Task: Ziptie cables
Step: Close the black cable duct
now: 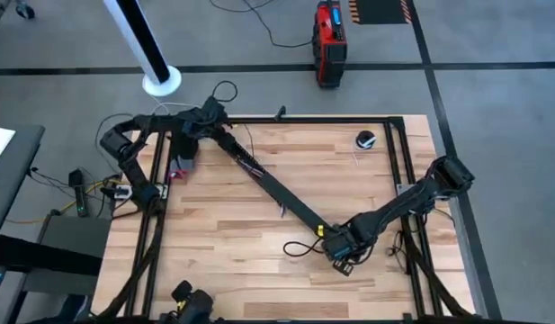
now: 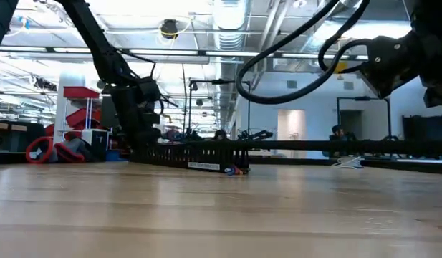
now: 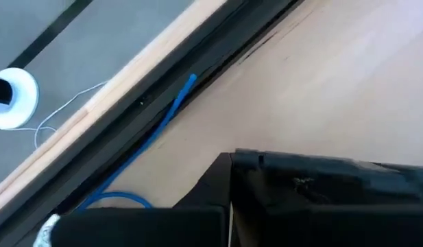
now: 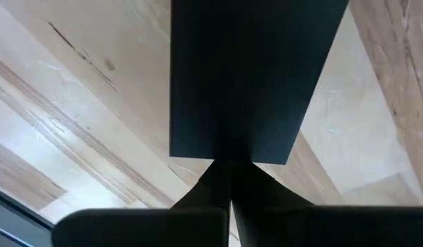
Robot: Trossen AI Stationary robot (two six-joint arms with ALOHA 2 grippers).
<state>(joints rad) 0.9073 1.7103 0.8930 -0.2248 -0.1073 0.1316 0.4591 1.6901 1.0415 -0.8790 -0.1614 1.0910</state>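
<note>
**Running diagonal: cables on the black channel**

The cables (image 1: pixel 250 166) lie along the long black channel (image 1: pixel 286 200), slanting from far-left toward near-right. Left gripper (image 1: pixel 208 121) clamps the channel's far end; right gripper (image 1: pixel 338 241) is pinched shut on the near end. A black loop (image 1: pixel 299 247) curls beside it.

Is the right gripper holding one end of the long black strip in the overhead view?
Yes: the right gripper sits at the lower end of the long black strip, and its wrist view shows the fingers closed on that strip's end.
</note>
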